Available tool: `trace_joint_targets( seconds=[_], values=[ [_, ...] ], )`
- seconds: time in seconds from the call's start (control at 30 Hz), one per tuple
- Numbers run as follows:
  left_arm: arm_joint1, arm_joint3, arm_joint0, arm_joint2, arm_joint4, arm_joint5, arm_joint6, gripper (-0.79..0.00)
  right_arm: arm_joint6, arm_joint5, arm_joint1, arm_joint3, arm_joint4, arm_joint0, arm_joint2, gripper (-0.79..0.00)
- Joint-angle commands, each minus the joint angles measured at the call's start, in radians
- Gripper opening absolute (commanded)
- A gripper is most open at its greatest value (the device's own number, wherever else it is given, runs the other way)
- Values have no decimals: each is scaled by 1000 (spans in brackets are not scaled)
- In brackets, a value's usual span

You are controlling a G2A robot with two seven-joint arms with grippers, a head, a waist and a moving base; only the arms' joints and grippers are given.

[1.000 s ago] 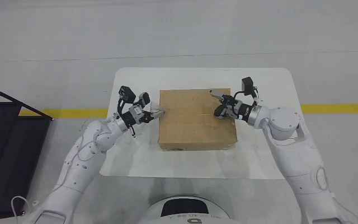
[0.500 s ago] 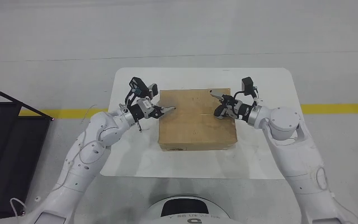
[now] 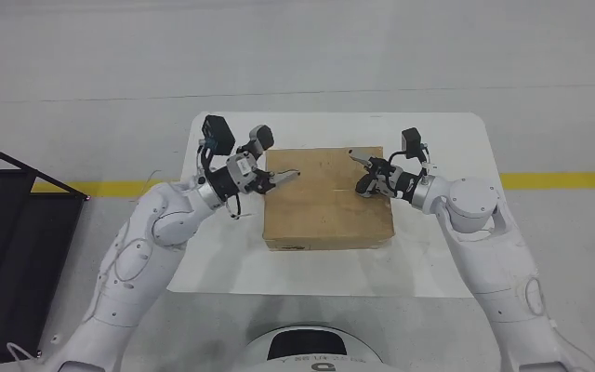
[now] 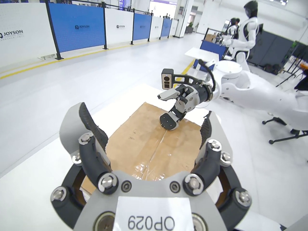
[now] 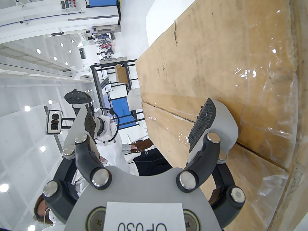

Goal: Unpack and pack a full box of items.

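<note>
My left pincer (image 3: pixel 277 156) (image 4: pixel 145 116) is spread wide and holds nothing. It hangs over the left edge of the box (image 3: pixel 325 197) (image 4: pixel 144 145) (image 5: pixel 216 49), near that edge's upper end in the top view, with one fingertip past the rim above the lid. My right pincer (image 3: pixel 359 172) (image 4: pixel 167 109) (image 5: pixel 146 108) is also wide and empty, at the box's right edge. One of its fingers is low over the lid at the seam (image 3: pixel 321 191) (image 4: pixel 156 145), and I cannot tell whether it touches the cardboard. The box sits flat in the middle of the white table (image 3: pixel 437 260), flaps shut under clear tape. It is slightly longer from frame left to frame right in the top view. The taped seam runs the same way, from one pincer toward the other. Bare tabletop shows on all four sides of the box: broad strips at frame left and right, a fair one along the bottom, and the narrowest along the top.
</note>
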Motion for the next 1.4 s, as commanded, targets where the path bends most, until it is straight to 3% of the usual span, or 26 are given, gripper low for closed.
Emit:
trace_joint_targets(
  seconds=[0.0,0.23,0.47,0.67,0.97,1.37],
  values=[
    [5,9,32,-39,-28,-4,15,0,0,0,0,0,0,0,0,0],
    [25,91,161,-154,5,-18,60,0,0,0,0,0,0,0,0,0],
    [30,151,249,-166,50,-82,99,0,0,0,0,0,0,0,0,0],
    [25,197,239,-120,169,-11,88,0,0,0,0,0,0,0,0,0],
    [9,292,198,-80,250,135,194,0,0,0,0,0,0,0,0,0],
    [0,347,138,-4,319,96,109,0,0,0,0,0,0,0,0,0]
  ],
)
